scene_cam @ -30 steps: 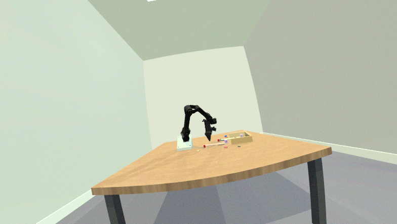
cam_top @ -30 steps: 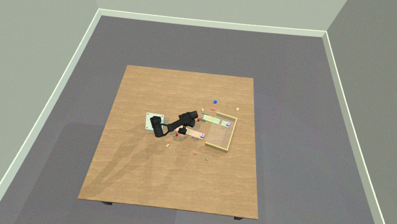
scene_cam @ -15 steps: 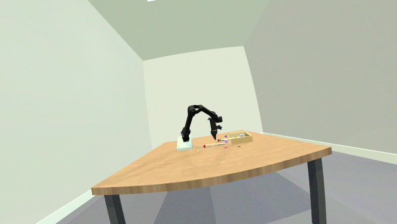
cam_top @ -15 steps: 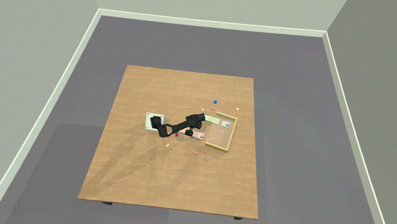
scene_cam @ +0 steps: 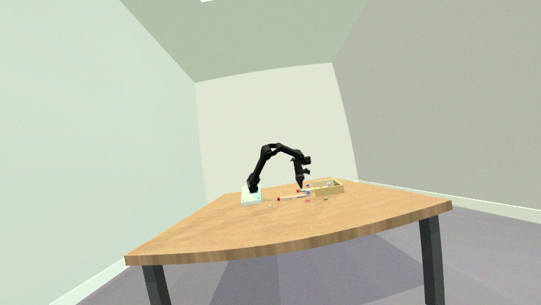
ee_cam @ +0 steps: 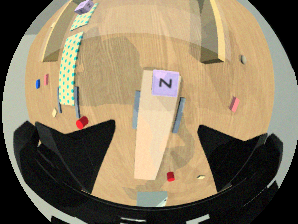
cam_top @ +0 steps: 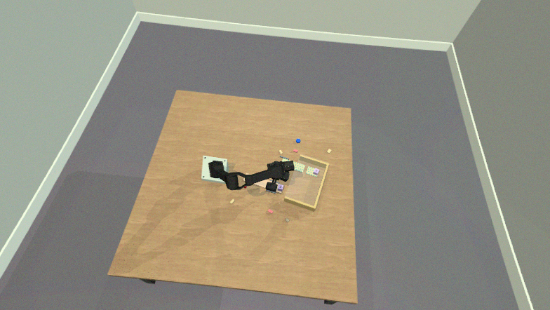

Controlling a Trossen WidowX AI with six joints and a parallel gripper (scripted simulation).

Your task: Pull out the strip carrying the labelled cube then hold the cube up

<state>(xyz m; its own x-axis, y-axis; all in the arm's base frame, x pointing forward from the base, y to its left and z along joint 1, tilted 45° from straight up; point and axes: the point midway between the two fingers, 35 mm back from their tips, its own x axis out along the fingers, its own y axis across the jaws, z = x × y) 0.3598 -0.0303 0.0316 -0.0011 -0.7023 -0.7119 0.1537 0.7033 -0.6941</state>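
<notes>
Lilac labelled cube below open claw

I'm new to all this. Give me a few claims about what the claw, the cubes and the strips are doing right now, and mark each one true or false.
1. The gripper is open and holds nothing. True.
2. The cube marked N sits at the far end of the plain tan strip. True.
3. The cube marked N is lifted off the table. False: it rests on its strip, between the open fingers and below them.
4. The green dotted strip lies to the left in the wrist view, with another purple cube at its far end. True.
5. The wooden tray hangs off the table edge. False: it lies well inside the table top.
</notes>
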